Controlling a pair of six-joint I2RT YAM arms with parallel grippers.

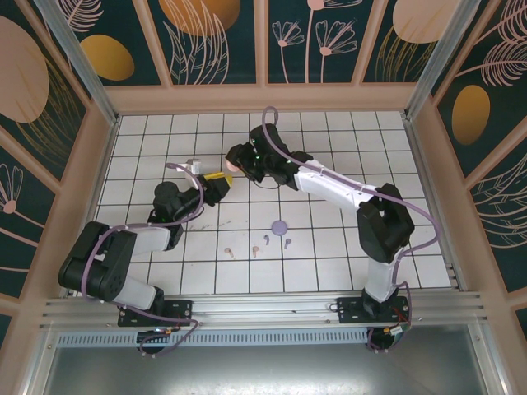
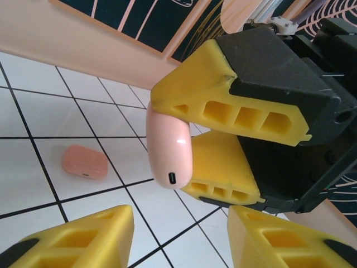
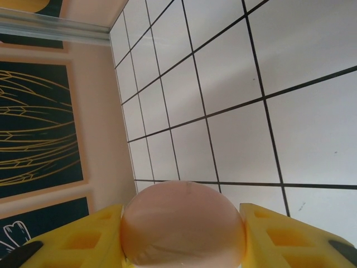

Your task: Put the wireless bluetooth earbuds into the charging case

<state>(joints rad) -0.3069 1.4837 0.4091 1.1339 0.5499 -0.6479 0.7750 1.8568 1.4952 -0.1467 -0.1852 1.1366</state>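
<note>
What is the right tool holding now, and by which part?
The pink case, pinched across its sides between the fingers of the right tool; its charging-port end sticks out free.

Pink case [image 2: 170,151] aloft; tiny earbuds [image 1: 255,251] lie scattered.

Bright, even light, seemingly from overhead; soft shadows; a glint on the pink case [image 2: 169,148], blurred close up.

White tiled tabletop [image 1: 346,247] — floral wall panels [image 1: 206,33] behind.
</note>
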